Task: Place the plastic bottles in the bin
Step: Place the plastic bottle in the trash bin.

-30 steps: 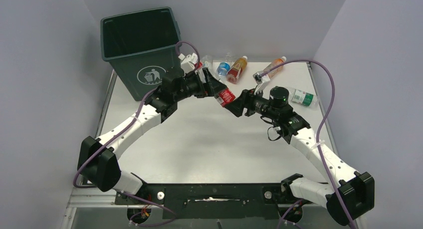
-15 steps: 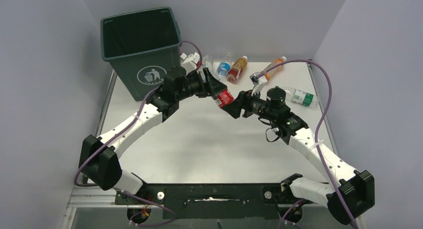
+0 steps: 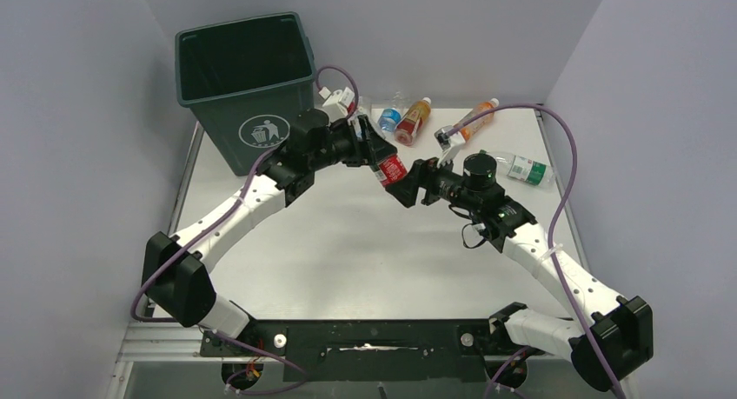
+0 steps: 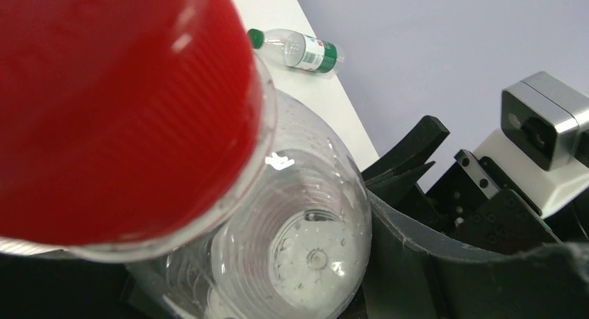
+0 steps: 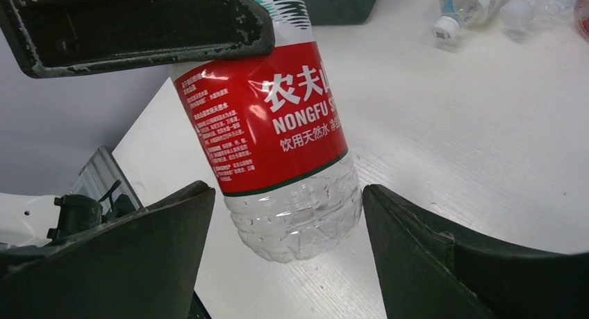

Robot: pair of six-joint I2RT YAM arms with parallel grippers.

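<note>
**Red-label bottle in the left gripper, above the middle of the table**

We see the red-label bottle [image 3: 392, 169] in the air over the white table [image 3: 348, 242], between the two grippers and to the right of the bin [image 3: 252, 112]. The left gripper [image 3: 380, 158] is closed on the upper part of this bottle. In the right wrist view one of its dark fingers [image 5: 132, 20] presses against the bottle just above the red label.

The right gripper [image 3: 400, 189] stands with its fingers [image 5: 139, 256] spread, one on each side of the clear lower end of the bottle. There is a visible gap on both sides, so it grips nothing.

The bin is upright at the far left corner of the table. More bottles lie along the far edge: a blue-label bottle [image 3: 390, 118], an orange bottle [image 3: 414, 121] just beside it, and another orange one [image 3: 478, 116] further right. A green-label bottle [image 3: 526, 169] lies near the right edge.
</note>
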